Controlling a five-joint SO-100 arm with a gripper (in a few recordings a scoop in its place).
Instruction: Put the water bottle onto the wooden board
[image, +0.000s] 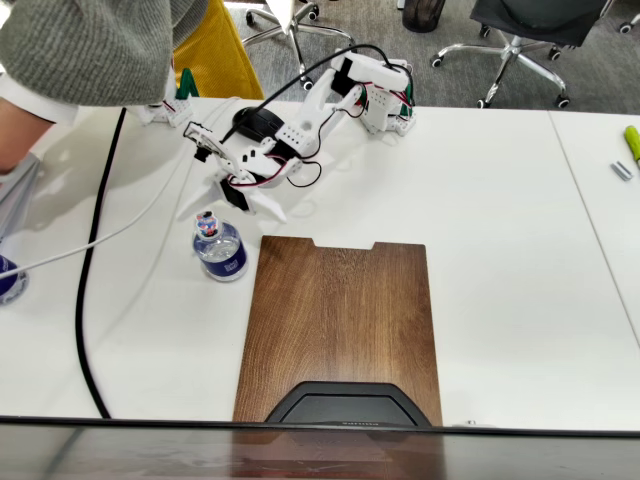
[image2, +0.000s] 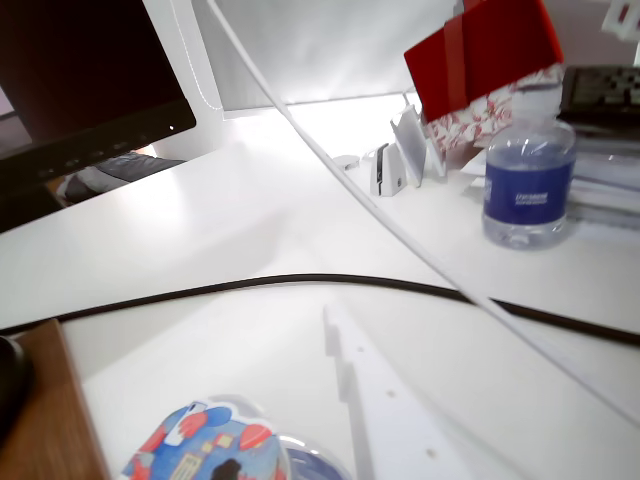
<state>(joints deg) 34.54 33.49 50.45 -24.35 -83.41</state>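
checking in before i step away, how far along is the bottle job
Nothing is done yet: the bottle stands on the table, just left of the board in the fixed view, and the board carries no bottle. In hand: the tool hovers open just above and behind the bottle, whose cap sits at the wrist view's bottom edge. Left: grasp, lift, set it on the board.

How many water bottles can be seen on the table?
2. One water bottle stands left of the wooden board; the second bottle stands beyond the black cable. More may be hidden.
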